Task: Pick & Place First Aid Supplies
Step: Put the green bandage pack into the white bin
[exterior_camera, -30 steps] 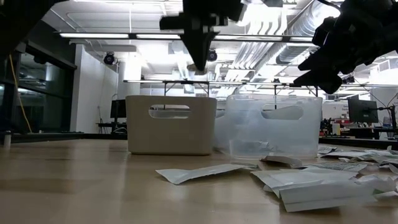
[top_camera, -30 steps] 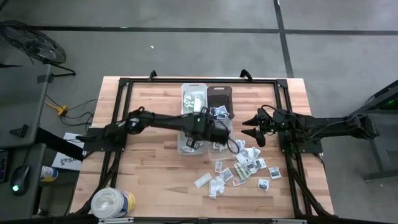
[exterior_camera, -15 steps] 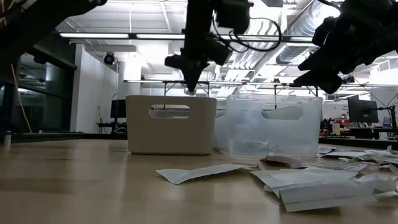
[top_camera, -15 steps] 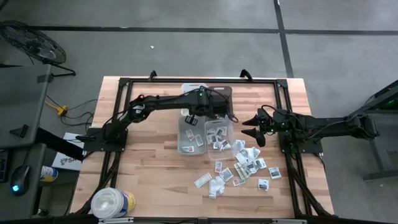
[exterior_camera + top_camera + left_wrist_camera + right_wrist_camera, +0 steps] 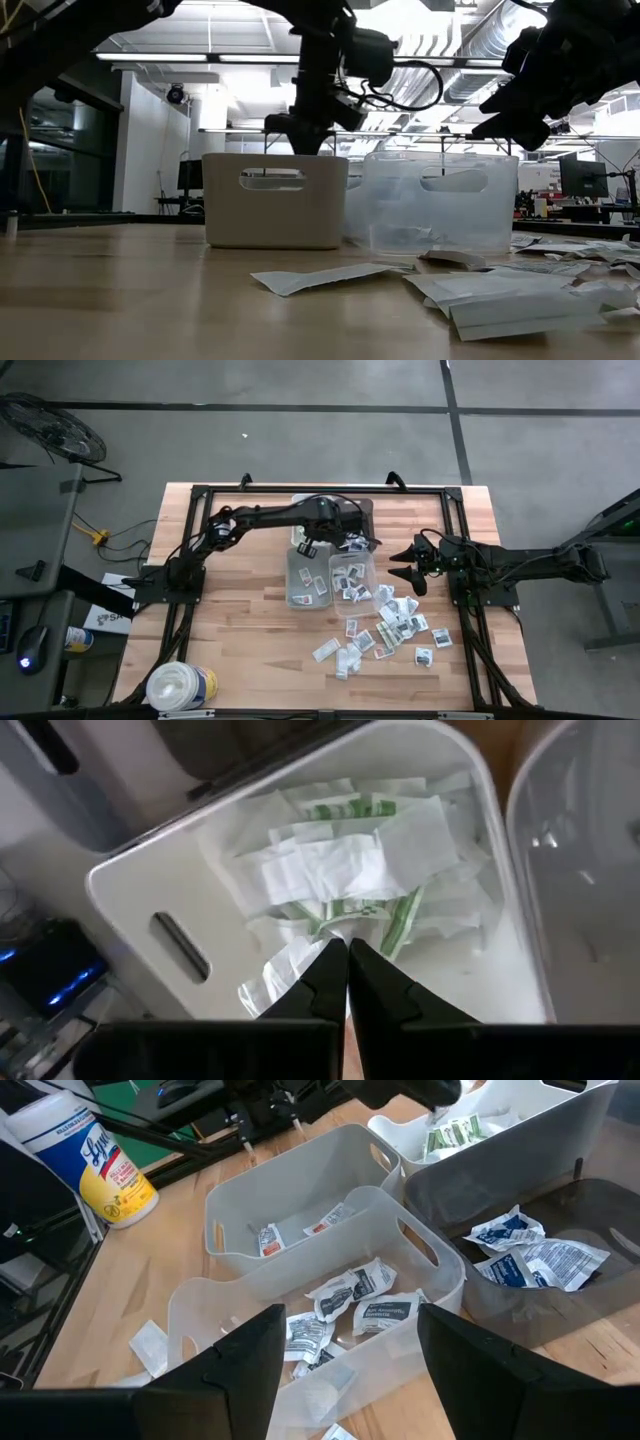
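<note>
- The packets lie partly loose on the table, near the right gripper on the side toward the table's front edge; more sit inside the bins.
- The white bin holds a heap of green-striped packets; these lie directly under the left gripper's tips.
- The left gripper hangs over that white bin with its fingers pressed together; whether a packet is pinched between the tips cannot be told.
- In the low view this gripper hangs just above the white bin's rim.
- A grey bin and a clear bin stand side by side next to the white one; both hold a few packets with dark or red print.
- The dark bin, beside the white bin, holds blue-printed packets.
- The right gripper waits above the table, off to the side of the bins, its fingers spread wide with nothing between them.
- A round tub stands at the table's front corner, well away from both grippers.
</note>
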Tool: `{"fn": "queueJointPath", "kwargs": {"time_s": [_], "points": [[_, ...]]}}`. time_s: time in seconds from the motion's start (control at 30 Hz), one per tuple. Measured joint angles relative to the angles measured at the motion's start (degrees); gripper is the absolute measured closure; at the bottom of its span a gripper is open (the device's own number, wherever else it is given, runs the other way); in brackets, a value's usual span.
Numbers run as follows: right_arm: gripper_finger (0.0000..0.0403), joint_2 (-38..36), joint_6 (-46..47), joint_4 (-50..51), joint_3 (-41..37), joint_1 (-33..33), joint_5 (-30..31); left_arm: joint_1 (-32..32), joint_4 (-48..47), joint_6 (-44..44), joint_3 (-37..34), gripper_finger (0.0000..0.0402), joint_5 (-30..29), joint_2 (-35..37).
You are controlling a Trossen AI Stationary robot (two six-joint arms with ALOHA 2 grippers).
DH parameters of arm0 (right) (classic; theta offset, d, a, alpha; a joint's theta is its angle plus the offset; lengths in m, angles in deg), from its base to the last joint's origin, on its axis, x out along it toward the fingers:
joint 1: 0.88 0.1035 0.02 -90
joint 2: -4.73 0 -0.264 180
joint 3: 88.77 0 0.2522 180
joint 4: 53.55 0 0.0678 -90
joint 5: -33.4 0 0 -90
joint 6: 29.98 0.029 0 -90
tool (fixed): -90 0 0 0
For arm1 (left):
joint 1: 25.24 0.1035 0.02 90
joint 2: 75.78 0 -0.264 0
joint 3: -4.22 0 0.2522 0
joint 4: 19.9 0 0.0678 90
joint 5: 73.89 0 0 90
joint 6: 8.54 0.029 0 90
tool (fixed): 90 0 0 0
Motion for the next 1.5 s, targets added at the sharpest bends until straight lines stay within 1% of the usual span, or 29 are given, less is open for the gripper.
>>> {"fn": "queueJointPath", "kwargs": {"time_s": [0.13, 0.23, 0.3, 0.4, 0.57, 0.7, 0.8, 1.03, 1.17, 1.27, 1.4, 1.5], "points": [[0.0181, 0.0, 0.0, 0.0, 0.0, 0.0, 0.0, 0.6, 0.0, 0.4, -0.9, 0.0396, 2.7, 0.0], [0.0181, 0.0, 0.0, 0.0, 0.0, 0.0, 0.0, 0.6, 0.1, 1.4, -1.4, 0.0381, 4.6, 0.0], [0.0181, 0.0, 0.0, 0.0, 0.0, 0.0, 0.0, 0.6, 0.1, 1.7, -1.6, 0.0360, 5.4, 0.0], [0.0181, 0.0, 0.0, 0.0, 0.0, 0.0, 0.0, 0.6, 0.1, 1.6, -1.6, 0.0317, 5.2, 0.0], [0.0181, 0.0, 0.0, 0.0, 0.0, 0.0, 0.0, 0.3, -0.2, -0.3, -1.6, 0.0247, 1.2, 0.0], [0.0181, 0.0, 0.0, 0.0, 0.0, 0.0, 0.0, -0.3, -0.3, -1.4, -1.6, 0.0215, -0.4, 0.0], [0.0181, 0.0, 0.0, 0.0, 0.0, 0.0, 0.0, -1.3, -0.9, -2.8, -1.6, 0.0207, -0.8, 0.6], [0.0181, 0.0, 0.0, 0.0, 0.0, 0.0, 0.0, -4.7, -2.2, -6.9, -1.6, 0.0209, -1.0, 3.8], [0.0181, 0.0, 0.0, 0.0, 0.0, 0.0, 0.0, -7.3, -3.5, -7.0, -1.5, 0.0209, -0.9, 5.1], [0.0181, 0.0, 0.0, 0.0, 0.0, 0.0, 0.0, -9.6, -4.1, -3.1, -1.5, 0.0209, -0.3, 5.9], [0.0181, 0.0, 0.0, 0.0, 0.0, 0.0, 0.0, -12.6, -3.9, 3.9, -1.5, 0.0209, 2.9, 6.9], [0.0181, 0.0, 0.0, 0.0, 0.0, 0.0, 0.0, -15.0, -3.2, 9.1, -1.5, 0.0209, 6.7, 7.9]]}}
